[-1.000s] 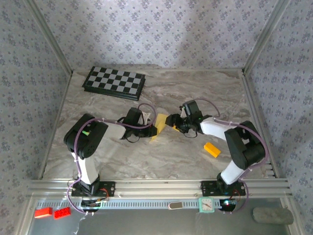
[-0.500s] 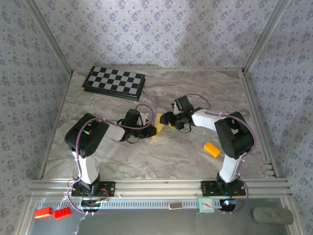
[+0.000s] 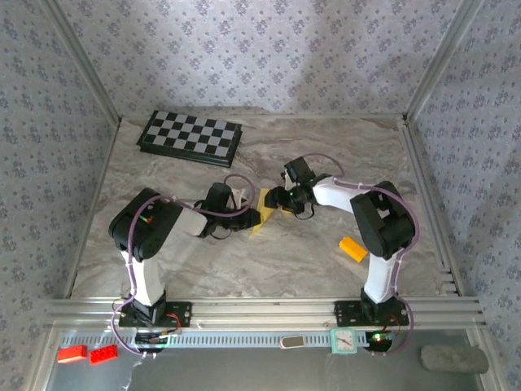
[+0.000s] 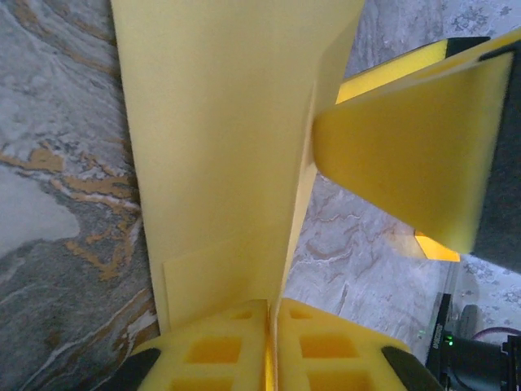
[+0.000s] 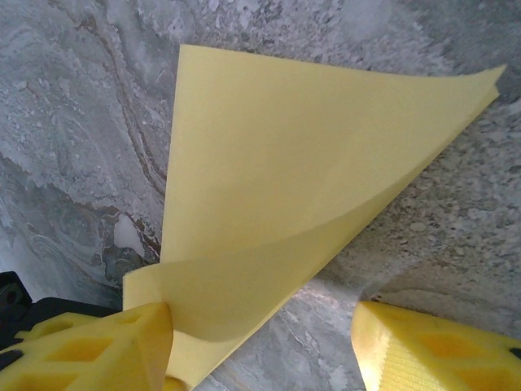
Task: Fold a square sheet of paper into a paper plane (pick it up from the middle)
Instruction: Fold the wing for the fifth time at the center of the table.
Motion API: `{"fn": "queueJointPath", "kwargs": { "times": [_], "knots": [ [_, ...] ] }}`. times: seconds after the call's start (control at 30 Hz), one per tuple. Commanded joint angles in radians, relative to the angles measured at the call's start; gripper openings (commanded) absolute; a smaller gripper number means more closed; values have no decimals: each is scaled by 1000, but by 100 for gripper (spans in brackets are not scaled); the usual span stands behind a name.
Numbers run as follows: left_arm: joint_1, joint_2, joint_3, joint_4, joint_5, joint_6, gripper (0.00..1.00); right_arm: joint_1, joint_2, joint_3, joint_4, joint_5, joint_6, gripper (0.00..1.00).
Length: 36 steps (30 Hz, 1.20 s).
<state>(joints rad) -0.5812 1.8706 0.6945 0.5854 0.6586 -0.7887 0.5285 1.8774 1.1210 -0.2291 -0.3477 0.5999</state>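
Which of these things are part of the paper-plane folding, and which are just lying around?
In the job:
yellow paper, partly folded
left arm's fingers, pinching it
right arm's fingers, open beside it

Lying about:
checkerboard
orange-yellow block
red bricks
small clock

We see a table (image 3: 203,261) with a grey, marble-veined top, fenced by metal rails. At its far left corner a checkerboard (image 3: 190,138) lies flat, one edge angled to the back rail. Near the right side, well apart from the board, we find a small orange-yellow block (image 3: 353,248). At the middle sits the yellow sheet of paper (image 3: 262,213), folded, one flap raised off the marble.
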Motion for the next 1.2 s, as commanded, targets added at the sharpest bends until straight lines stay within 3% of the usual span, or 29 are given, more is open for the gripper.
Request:
{"fn": "queueJointPath", "kwargs": {
  "times": [0.0,0.23,0.57,0.9,1.17],
  "knots": [
    [5,36,-26,-2,-26,5,14,24,77,40,-61,56,-27,65],
    [9,51,-40,-20,-61,-7,21,46,134,121,-141,106,-22,67],
    [11,63,-27,-91,-81,9,21,60,186,183,-239,157,20,71],
    [18,72,-13,-147,-91,14,14,59,188,210,-273,127,21,72],
    [47,97,-27,-90,-42,-55,6,-4,5,88,-117,11,6,72]
  ]
}}
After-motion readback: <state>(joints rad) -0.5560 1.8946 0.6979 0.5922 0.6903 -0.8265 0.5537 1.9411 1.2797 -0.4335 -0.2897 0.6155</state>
